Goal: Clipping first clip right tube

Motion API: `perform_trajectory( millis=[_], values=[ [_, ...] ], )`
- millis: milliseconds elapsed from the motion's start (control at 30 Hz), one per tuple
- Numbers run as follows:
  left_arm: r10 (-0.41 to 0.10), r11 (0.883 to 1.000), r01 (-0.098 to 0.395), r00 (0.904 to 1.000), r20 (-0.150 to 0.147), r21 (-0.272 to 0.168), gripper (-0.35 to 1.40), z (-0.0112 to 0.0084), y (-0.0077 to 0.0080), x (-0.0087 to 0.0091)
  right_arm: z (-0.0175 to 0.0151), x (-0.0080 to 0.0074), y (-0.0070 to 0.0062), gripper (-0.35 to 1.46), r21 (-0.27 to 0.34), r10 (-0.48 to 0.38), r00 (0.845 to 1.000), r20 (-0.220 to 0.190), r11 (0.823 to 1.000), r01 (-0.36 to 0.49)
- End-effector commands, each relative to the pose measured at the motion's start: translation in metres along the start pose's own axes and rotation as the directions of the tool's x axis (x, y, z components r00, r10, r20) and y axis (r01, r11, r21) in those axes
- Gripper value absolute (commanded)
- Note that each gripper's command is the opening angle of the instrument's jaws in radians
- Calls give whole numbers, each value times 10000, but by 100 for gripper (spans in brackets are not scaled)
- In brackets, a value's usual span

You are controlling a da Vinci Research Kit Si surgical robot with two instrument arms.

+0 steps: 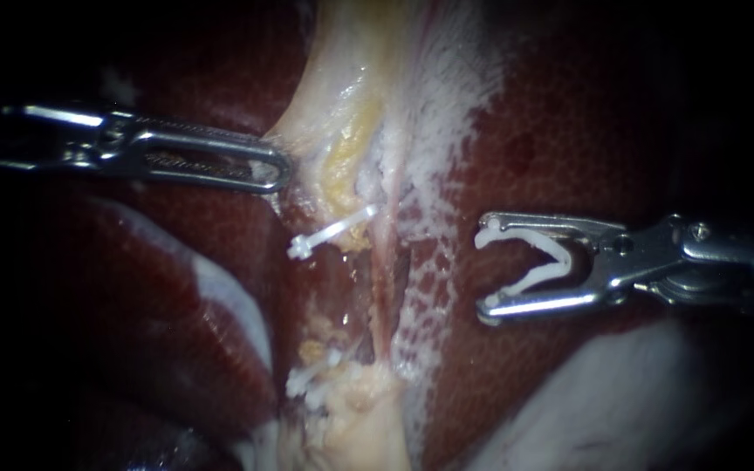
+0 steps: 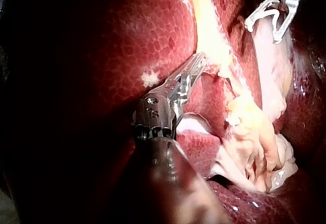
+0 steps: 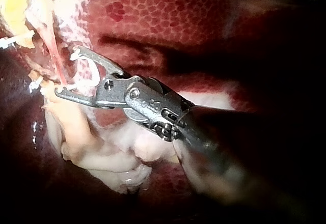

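Observation:
A thin pink tube (image 1: 383, 270) runs down the middle between pale tissue above and below. Left of it, a white clip (image 1: 333, 230) lies across a strand, and another white clip (image 1: 307, 380) sits lower down. My right instrument (image 1: 482, 272) comes in from the right with its jaws wide apart and an open white clip (image 1: 541, 262) seated between them. Its mouth faces the tube from a short way to the right. In the right wrist view the right instrument (image 3: 67, 71) is close beside the tube (image 3: 52, 56). My left instrument (image 1: 279, 170) is shut on the edge of the pale yellowish tissue (image 1: 342, 113).
Dark red liver (image 1: 569, 131) lies on both sides, with a frayed white layer (image 1: 447, 131) right of the tube. A lump of pale fatty tissue (image 1: 359, 419) sits at the lower end. The left wrist view shows the right instrument (image 2: 262, 30) beyond the left instrument (image 2: 200, 61).

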Motion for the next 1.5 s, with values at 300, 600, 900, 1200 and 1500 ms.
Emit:
perform_trajectory(
  millis=[300,600,900,1200,1500],
  values=[
    [12,10000,-12,10000,-8,29,-35,-4,2,1,19,-24,-7,60,-114,-160,9999,1,9998,160],
    [-38,10000,38,10000,13,-76,-35,-26,18,-9,54,-61,-12,60,-107,425,9991,10,9990,-425],
    [-118,9996,119,9999,60,-268,-35,-46,28,-19,90,-76,-4,60,64,620,9980,71,9981,-621],
    [-125,9995,127,9999,63,-280,-35,-47,26,-19,121,-84,-5,60,196,837,9964,128,9963,-840],
    [-127,9995,129,9999,64,-283,-35,-47,25,-20,142,-85,-5,60,359,1105,9937,195,9932,-1112]
  ],
)
